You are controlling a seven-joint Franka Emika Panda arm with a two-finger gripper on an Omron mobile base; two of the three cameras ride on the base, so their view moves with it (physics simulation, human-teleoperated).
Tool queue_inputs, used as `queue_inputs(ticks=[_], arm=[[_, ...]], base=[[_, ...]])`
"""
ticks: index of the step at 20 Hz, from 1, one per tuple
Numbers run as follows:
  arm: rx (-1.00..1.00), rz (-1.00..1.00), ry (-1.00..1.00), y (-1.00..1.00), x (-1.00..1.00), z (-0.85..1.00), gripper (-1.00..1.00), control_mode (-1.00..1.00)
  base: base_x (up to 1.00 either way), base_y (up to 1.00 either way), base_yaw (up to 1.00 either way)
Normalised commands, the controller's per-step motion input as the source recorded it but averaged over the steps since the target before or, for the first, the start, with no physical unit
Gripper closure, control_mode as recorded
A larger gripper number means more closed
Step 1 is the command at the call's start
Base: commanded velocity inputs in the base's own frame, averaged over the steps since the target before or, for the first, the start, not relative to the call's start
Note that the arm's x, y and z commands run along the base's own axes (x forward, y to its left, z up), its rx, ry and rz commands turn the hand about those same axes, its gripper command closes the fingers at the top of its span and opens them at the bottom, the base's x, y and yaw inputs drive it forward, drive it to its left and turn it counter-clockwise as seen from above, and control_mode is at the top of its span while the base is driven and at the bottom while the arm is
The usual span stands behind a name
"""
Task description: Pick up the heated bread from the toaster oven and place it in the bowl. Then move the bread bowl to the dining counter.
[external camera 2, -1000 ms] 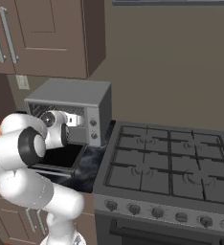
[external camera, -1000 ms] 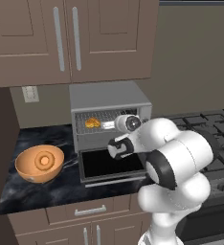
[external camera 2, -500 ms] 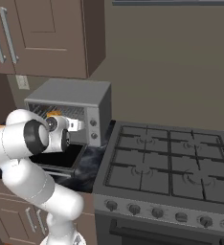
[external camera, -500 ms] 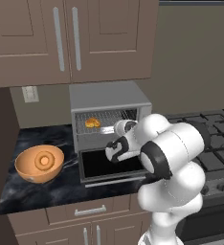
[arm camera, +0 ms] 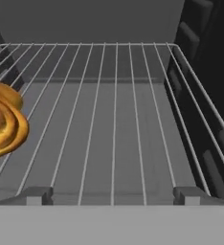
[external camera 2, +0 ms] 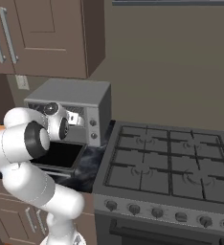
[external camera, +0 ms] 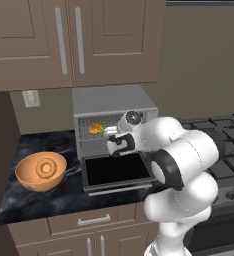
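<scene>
oven point(external camera: 114, 107) door down, on counter | bread point(external camera: 95, 128) on rack point(arm camera: 114, 119), left part of oven | gripper point(external camera: 110, 133) at oven mouth, just right of bread, fingers spread wide, nothing held | bowl point(external camera: 41, 171) left of oven

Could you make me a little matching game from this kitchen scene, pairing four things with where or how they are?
Things:
1. bread
2. bowl
3. toaster oven door
4. end effector

States:
a. dropped open, flat
b. open, at the oven mouth
c. on the wire rack
d. on the counter, left of the oven

Pairs: 1-c, 2-d, 3-a, 4-b
</scene>
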Motion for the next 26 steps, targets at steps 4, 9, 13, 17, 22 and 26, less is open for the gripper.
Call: queue_inputs(ticks=[4,9,13,17,22,26], arm=[[0.0,0.0,0.43,0.13,-0.21,-0.23,-1.0,-1.0],[0.0,0.0,0.42,0.18,-0.62,-0.39,-1.0,-1.0],[0.0,0.0,0.39,0.23,-0.99,-0.57,-1.0,-1.0],[0.0,0.0,0.34,0.25,-1.0,-0.61,-1.0,-1.0],[0.0,0.0,0.28,0.34,-1.0,-0.6,-1.0,-1.0],[0.0,0.0,0.25,0.51,-1.0,-0.57,-1.0,-1.0]], base=[[0.0,0.0,0.0],[0.0,0.0,0.0],[0.0,0.0,0.0],[0.0,0.0,0.0],[0.0,0.0,0.0],[0.0,0.0,0.0]])
